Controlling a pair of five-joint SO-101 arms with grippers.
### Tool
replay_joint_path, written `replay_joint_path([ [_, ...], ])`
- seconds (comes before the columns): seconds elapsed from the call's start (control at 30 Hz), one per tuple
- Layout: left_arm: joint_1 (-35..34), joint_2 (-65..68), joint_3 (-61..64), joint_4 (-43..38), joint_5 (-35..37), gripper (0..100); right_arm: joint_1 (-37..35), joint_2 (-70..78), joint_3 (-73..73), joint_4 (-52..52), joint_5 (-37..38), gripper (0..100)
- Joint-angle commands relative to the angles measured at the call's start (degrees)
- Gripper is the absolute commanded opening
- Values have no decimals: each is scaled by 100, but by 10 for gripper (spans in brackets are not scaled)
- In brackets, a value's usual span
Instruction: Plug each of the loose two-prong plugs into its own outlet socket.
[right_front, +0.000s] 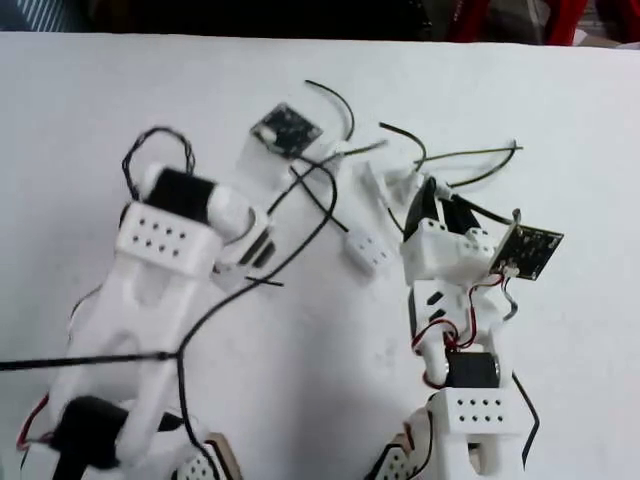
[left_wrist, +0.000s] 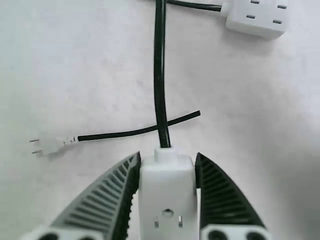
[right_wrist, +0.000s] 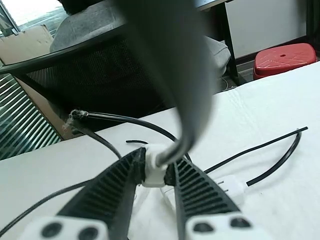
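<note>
White boxy socket (left_wrist: 166, 195), left claw (left_wrist: 166, 159); plug (right_wrist: 155, 172), right claw (right_wrist: 156, 160).

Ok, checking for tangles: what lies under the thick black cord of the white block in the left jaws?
A thinner black cable crosses under the cord of the white block; one end carries a two-prong plug on the table. Where they cross, the cord covers it.

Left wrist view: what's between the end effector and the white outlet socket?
The black cord of a loose two-prong plug crosses there, in the left wrist view.
</note>
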Motion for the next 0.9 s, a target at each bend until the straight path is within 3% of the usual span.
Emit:
replay_joint_path([
  [0.0, -31, -523, 1055, -853, -53, 68, 66, -75, -185, -101, 0, 17],
  [0.23, 365, -585, 2875, -2119, -1055, 76, 75, -75, -185, -101, 0, 17],
  [0.33, 505, -585, 3174, -2251, -1081, 160, 75, -75, -185, -101, 9, 17],
  [0.47, 435, -593, 3191, -2251, -967, 244, 75, -75, -185, -101, 9, 17],
  [0.87, 453, -585, 2725, -1292, -853, 245, 48, -75, -185, -92, 18, 17],
])
